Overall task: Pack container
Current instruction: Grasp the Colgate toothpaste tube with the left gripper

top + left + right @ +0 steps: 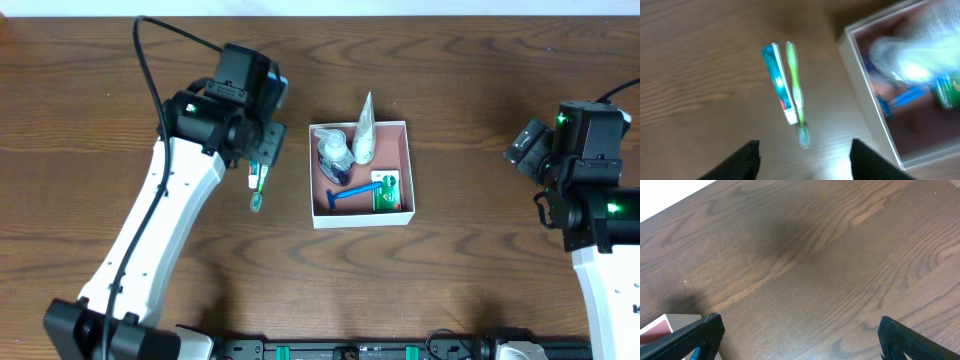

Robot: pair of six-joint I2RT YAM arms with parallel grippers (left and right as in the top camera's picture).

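The container (408, 165), a square white-walled box with a pink inside, sits mid-table and holds a clear bottle (334, 153), a white tube (364, 130), a blue razor (352, 193) and a green packet (386, 190). It also shows blurred in the left wrist view (860, 75). A green toothbrush (796, 85) and a small toothpaste tube (779, 82) lie side by side on the table left of the container, also in the overhead view (257, 188). My left gripper (805, 160) is open and empty well above them. My right gripper (800, 340) is open and empty over bare wood, far right of the container.
The table is dark brown wood (460, 290). A black cable (150, 60) loops from the left arm at the back left. A corner of the container (670, 322) shows at the lower left of the right wrist view.
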